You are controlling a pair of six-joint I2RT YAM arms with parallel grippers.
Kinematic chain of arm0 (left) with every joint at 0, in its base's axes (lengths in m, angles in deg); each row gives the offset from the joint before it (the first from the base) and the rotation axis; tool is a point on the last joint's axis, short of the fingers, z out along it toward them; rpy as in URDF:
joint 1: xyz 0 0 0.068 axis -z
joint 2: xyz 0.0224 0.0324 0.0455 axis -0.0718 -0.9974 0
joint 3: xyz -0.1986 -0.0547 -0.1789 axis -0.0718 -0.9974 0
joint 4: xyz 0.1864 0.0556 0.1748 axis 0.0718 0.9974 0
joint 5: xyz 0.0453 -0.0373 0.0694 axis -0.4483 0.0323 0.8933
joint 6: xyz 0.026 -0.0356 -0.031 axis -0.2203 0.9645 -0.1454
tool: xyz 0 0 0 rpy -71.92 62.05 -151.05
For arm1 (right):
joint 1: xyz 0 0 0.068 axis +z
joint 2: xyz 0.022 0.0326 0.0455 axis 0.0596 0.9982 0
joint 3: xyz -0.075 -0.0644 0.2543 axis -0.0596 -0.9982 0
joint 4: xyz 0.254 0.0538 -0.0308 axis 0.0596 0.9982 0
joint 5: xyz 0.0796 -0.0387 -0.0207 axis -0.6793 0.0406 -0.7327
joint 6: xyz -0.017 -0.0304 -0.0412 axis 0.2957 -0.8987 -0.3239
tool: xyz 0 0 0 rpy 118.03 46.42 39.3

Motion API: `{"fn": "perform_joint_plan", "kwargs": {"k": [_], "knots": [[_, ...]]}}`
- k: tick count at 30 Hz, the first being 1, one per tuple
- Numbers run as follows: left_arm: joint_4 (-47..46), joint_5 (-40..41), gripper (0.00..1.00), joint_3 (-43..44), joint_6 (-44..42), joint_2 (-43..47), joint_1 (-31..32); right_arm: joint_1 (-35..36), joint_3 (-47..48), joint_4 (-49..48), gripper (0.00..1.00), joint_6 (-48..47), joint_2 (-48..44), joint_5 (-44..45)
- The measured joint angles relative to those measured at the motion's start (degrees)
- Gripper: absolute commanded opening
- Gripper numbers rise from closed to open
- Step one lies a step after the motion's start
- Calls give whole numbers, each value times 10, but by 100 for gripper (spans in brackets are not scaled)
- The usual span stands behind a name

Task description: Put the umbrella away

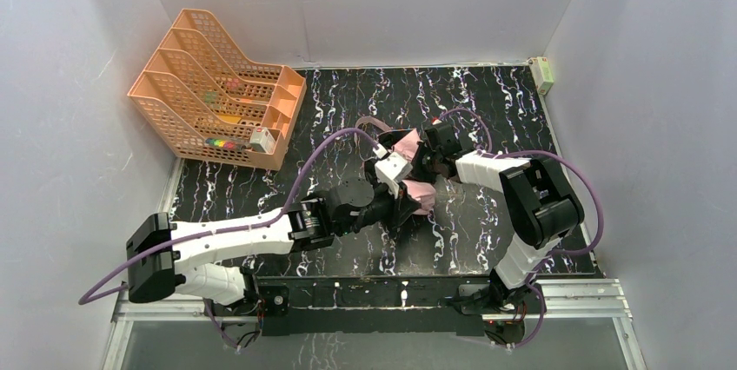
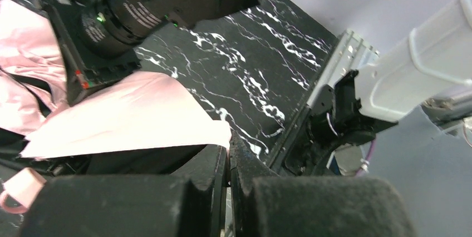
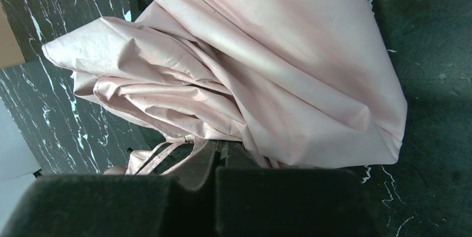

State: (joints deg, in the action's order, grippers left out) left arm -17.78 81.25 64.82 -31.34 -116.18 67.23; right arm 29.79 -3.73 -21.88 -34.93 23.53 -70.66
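Left gripper (image 2: 229,156) fingers press together on a corner of the collapsed umbrella (image 1: 421,194), mid-way across the table (image 1: 487,240). The right gripper (image 3: 216,156) is likewise closed, nipping pink folds. Gathering the canopy appears to be under way, and the next move calls for wrapping the loose fabric tightly.

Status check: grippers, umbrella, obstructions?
Both shut: right gripper pinching umbrella fabric; left gripper at its edge, grip unclear. Umbrella crumpled mid-table, not stowed. Nothing blocking.

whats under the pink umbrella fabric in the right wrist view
Black marbled tabletop shows around the umbrella, and thin pink straps poke out at its lower edge. Whatever lies beneath the folds, shaft and ribs included, is covered.
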Motion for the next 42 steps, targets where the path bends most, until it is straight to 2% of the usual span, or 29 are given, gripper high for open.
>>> {"fn": "perform_joint_plan", "kwargs": {"k": [8, 12, 23, 29, 34, 42], "knots": [[3, -76, 0, -34, 44, 5, 2, 0, 0, 0, 0, -5, 0, -1], [0, -85, 0, -77, 74, 17, 29, 0, 0, 0, 0, -7, 0, -1], [-19, -56, 36, -202, 172, 21, 120, 0, 0, 0, 0, -12, 0, -2], [-33, -61, 66, -214, 203, 21, 133, 0, 0, 2, 0, -16, -2, 0], [-25, -59, 72, -226, 215, 43, 134, 0, 0, 26, 1, -29, -24, 16], [31, -5, 73, -254, 248, 155, 135, -1, 4, 66, 14, -68, -123, 23]]}}
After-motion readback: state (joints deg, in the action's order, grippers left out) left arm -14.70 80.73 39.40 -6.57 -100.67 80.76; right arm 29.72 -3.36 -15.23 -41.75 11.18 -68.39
